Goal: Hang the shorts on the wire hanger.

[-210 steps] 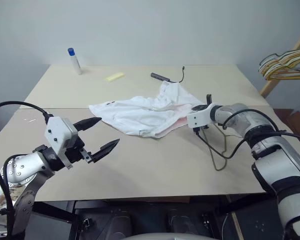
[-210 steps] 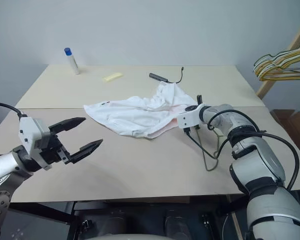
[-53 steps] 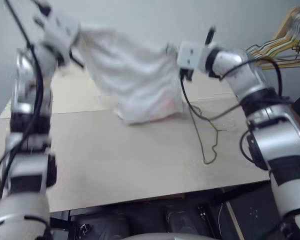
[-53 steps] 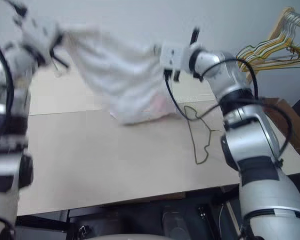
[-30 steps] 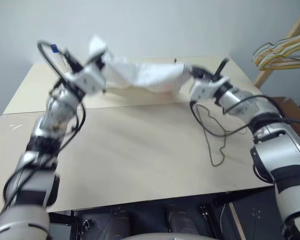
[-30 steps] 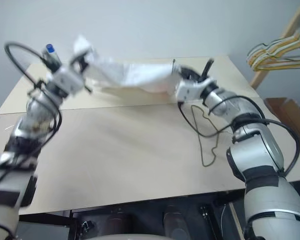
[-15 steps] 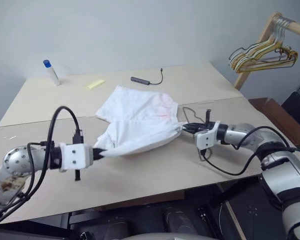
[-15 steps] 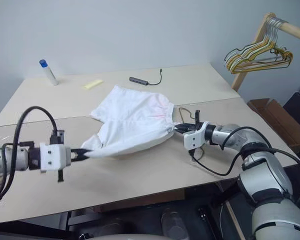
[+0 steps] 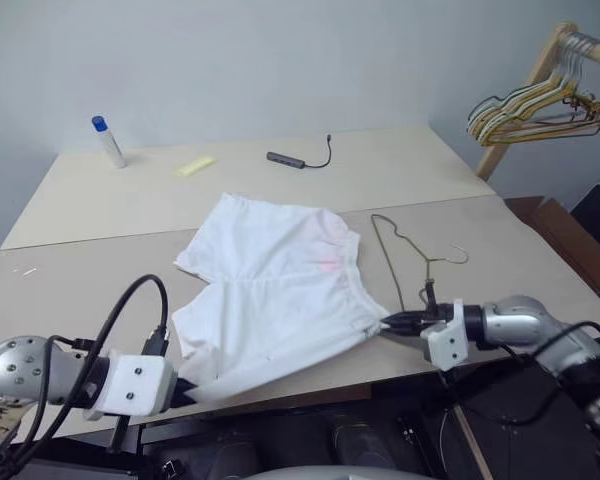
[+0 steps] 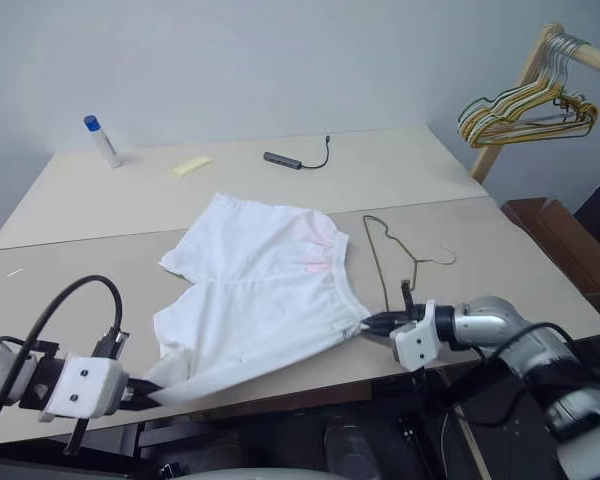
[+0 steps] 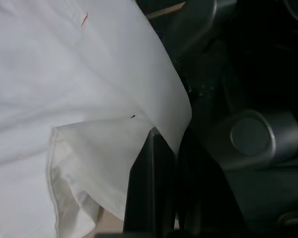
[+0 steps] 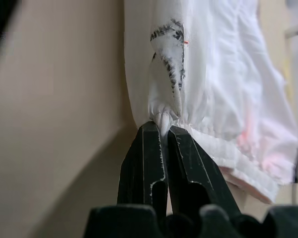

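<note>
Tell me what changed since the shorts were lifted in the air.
Both pincers brought the shorts down and spread them flat on the table, dragging them toward its near edge. The left pincer and right pincer stay shut on opposite corners. The wire hanger still lies beside the shorts.

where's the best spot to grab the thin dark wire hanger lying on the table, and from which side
Probably the straight long side of the thin dark wire hanger, coming from above. It lies flat on the beige table, so only a top-down pinch can get fingers around the wire. That side runs beside the white shorts without touching, and the curved hook looks harder to hold steady.
</note>
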Tool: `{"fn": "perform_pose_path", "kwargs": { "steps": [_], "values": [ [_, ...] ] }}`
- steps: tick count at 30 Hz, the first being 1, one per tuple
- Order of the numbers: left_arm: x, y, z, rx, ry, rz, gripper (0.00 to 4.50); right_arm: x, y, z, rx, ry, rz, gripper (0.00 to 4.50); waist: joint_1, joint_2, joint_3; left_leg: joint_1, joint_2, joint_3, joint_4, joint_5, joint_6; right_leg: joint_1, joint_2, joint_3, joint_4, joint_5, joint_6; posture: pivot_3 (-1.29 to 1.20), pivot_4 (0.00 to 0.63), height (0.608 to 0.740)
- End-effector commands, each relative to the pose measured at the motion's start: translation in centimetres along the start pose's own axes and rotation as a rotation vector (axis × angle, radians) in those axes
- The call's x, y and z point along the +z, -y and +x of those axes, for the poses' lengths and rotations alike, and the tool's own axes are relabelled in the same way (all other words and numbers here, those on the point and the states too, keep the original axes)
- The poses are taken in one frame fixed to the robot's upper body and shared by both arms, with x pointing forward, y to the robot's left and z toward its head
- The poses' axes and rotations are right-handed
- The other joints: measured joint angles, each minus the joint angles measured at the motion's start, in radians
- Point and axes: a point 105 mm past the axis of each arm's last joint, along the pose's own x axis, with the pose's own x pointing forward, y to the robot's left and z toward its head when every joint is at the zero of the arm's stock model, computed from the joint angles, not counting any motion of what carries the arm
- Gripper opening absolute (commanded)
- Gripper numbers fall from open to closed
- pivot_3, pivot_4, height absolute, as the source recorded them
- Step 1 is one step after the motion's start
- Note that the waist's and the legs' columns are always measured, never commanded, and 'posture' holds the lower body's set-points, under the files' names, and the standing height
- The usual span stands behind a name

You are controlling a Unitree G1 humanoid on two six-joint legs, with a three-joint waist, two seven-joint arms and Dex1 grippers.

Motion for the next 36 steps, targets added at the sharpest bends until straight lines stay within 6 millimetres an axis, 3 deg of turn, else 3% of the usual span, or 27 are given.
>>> {"fn": "perform_pose_path", "kwargs": {
  "steps": [1,3,6,10,16,17,21,23,25,27,29,31,36],
  "values": [
    [-0.3,-0.6,0.6,0.043,-0.012,0.033,0.02,1.0,1.3,-0.9,-0.037,-0.005,0.006,0.00,0.007,0.001,0.001,0.000,0.000,0.000,0.000,0.000,0.000,0.000,0.000,0.000,0.000,0.000,0.000,-0.01,0.053,0.740],
    [-0.3,-0.7,1.5,0.069,0.006,0.034,0.02,1.4,1.0,-0.9,-0.041,-0.007,0.026,0.00,0.017,0.002,0.002,0.001,0.000,0.001,0.000,0.000,0.000,0.000,0.000,0.000,0.000,0.000,0.000,-0.01,0.054,0.740],
    [0.0,0.4,3.6,0.058,0.057,0.009,0.70,1.7,0.8,-1.0,-0.046,-0.013,0.070,0.89,0.029,0.002,0.002,0.000,0.000,0.003,0.000,0.000,0.000,-0.001,0.000,0.001,-0.001,0.000,0.000,-0.01,0.053,0.740],
    [0.8,1.7,6.1,0.069,0.123,-0.045,1.97,1.9,0.8,-1.5,-0.040,-0.021,0.104,2.24,0.041,0.001,0.003,-0.002,0.000,0.003,0.000,-0.001,-0.002,-0.003,0.000,0.000,-0.002,0.000,0.000,0.00,0.049,0.740],
    [1.6,1.0,4.2,0.187,0.176,-0.119,3.94,1.5,0.5,-3.5,-0.041,-0.089,0.177,4.38,0.076,-0.002,0.004,-0.002,0.002,0.004,0.000,-0.002,-0.003,-0.004,0.000,0.000,-0.002,-0.001,0.000,0.03,0.043,0.740],
    [1.7,0.7,3.6,0.212,0.186,-0.121,4.21,1.3,0.6,-3.9,-0.048,-0.101,0.192,4.50,0.080,-0.002,0.005,-0.002,0.002,0.004,0.000,-0.002,-0.003,-0.004,0.000,0.000,-0.003,-0.001,-0.001,0.04,0.041,0.740],
    [1.5,-1.6,1.5,0.356,0.204,-0.133,4.21,0.4,1.7,-5.3,-0.119,-0.149,0.251,4.50,0.086,-0.001,0.005,-0.002,0.003,0.004,0.001,-0.003,-0.006,-0.008,0.000,-0.002,-0.003,-0.001,-0.001,0.04,0.038,0.740],
    [1.4,-4.6,-5.9,0.442,0.196,-0.135,4.21,0.1,2.2,-6.0,-0.152,-0.167,0.283,4.50,0.088,-0.004,0.007,-0.002,0.002,0.005,0.002,-0.006,-0.009,-0.008,0.000,-0.002,-0.003,-0.001,-0.001,0.04,0.035,0.740],
    [2.7,-5.9,-11.9,0.516,0.266,-0.140,4.21,-0.1,2.7,-6.6,-0.187,-0.179,0.313,4.50,0.091,-0.008,0.008,-0.003,0.007,0.003,0.004,-0.006,-0.010,-0.011,0.003,-0.008,-0.001,-0.002,-0.003,0.04,0.031,0.740],
    [3.3,-6.3,-14.7,0.536,0.311,-0.152,4.21,-0.2,3.1,-7.2,-0.217,-0.184,0.340,4.50,0.086,-0.006,0.007,-0.005,0.012,0.002,0.004,-0.006,-0.010,-0.015,0.003,-0.016,-0.003,-0.004,-0.007,0.03,0.029,0.740],
    [4.0,-6.4,-16.0,0.527,0.350,-0.154,4.21,-0.3,3.3,-7.6,-0.247,-0.188,0.374,4.50,0.078,0.001,0.005,-0.005,0.010,0.005,0.004,-0.006,-0.010,-0.013,-0.002,-0.017,-0.004,-0.004,-0.007,0.03,0.027,0.740],
    [4.6,-6.7,-16.1,0.515,0.387,-0.158,4.21,-0.5,3.4,-7.8,-0.266,-0.198,0.415,4.50,0.076,0.002,0.005,-0.005,0.010,0.010,0.004,-0.007,-0.009,-0.009,-0.002,-0.012,-0.004,-0.004,-0.006,0.02,0.025,0.740],
    [6.1,-7.6,-13.1,0.431,0.457,-0.165,4.21,-1.6,4.0,-8.1,-0.339,-0.297,0.593,4.50,0.079,0.001,0.005,-0.009,0.014,0.010,0.002,-0.011,-0.009,-0.017,0.003,-0.012,0.000,-0.003,-0.004,0.01,0.019,0.740]
  ]
}}
